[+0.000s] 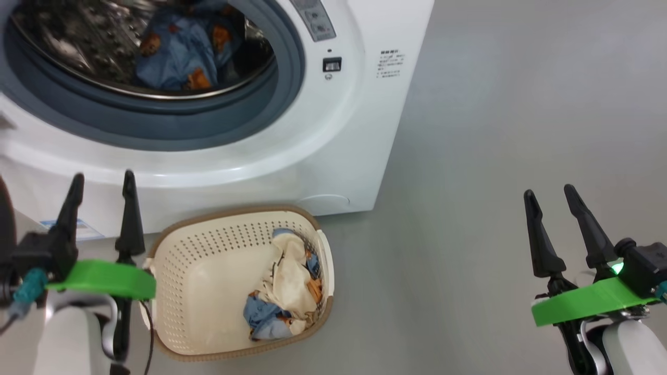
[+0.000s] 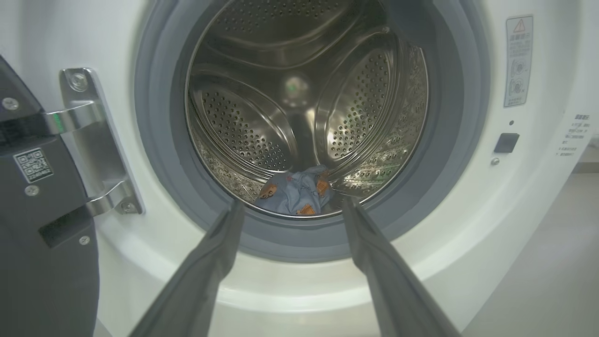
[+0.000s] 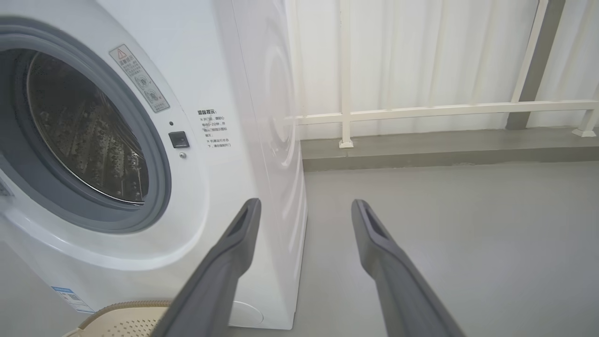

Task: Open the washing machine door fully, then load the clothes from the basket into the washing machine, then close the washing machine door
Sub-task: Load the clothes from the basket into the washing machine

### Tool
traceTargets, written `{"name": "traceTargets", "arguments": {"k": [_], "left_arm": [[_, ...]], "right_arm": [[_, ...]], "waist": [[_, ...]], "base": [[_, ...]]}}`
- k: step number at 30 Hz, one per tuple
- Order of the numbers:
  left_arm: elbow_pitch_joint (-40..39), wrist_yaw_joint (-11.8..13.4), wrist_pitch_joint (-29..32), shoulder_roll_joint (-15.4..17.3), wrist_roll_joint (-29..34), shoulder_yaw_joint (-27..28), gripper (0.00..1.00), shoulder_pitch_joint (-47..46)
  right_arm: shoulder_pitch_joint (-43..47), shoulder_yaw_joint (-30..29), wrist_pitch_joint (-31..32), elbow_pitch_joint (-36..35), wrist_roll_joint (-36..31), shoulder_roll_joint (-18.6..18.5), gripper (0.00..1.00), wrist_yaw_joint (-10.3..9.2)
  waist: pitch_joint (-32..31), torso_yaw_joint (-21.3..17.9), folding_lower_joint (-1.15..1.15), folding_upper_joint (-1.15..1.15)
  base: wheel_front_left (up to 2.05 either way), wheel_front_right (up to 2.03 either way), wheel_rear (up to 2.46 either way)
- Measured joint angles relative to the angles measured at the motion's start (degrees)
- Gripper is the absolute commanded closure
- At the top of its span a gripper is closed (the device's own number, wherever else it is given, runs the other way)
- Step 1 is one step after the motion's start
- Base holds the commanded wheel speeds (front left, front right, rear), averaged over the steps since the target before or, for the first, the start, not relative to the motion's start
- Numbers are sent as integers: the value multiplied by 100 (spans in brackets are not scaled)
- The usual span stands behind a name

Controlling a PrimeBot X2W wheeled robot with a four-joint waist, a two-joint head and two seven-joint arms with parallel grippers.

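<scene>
The white washing machine (image 1: 333, 146) stands with its steel drum exposed; its door (image 2: 42, 224) hangs swung wide on the hinge at the left edge of the left wrist view. A light blue garment with orange marks (image 1: 177, 52) lies at the bottom of the drum (image 2: 295, 194). On the floor before the washer sits the cream basket (image 1: 182, 271), holding cream-white and blue clothes (image 1: 284, 284) against its right side. My left gripper (image 1: 101, 179) hovers open and empty just left of the basket, facing the drum (image 2: 290, 206). My right gripper (image 1: 547, 192) is open and empty over bare floor, far right (image 3: 304, 206).
Grey floor (image 1: 495, 156) stretches right of the washer. A white railing (image 3: 421, 112) with pale curtains behind it runs along a raised kerb beyond the machine. The door's steel hinge bracket (image 2: 93, 140) sticks out on the washer's left front.
</scene>
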Motion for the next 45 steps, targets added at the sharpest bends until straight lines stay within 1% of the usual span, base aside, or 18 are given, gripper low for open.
{"name": "traceTargets", "arguments": {"k": [5,16,24,34,45], "left_arm": [[-256,-1,0,-108,0,96,0,469],[-888,-15,1,-220,-2,238,0,1680],[-1314,-15,1,-288,-2,258,0,2278],[-1505,-15,2,-298,-7,276,0,2510],[-1556,-15,1,-304,-11,326,0,2509]], "right_arm": [[165,-77,0,-8,0,-21,0,0],[775,-302,0,-37,0,-14,0,0],[932,-336,0,-37,0,-14,0,0],[1026,-350,0,-58,0,-16,0,0],[1022,-349,0,-65,0,-10,0,0]], "waist": [[-218,69,0,0],[-695,227,1,0],[-886,293,1,0],[-923,318,1,0],[-825,312,1,0]], "base": [[0,0,0],[0,0,0],[0,0,0],[0,0,0],[0,0,0]]}}
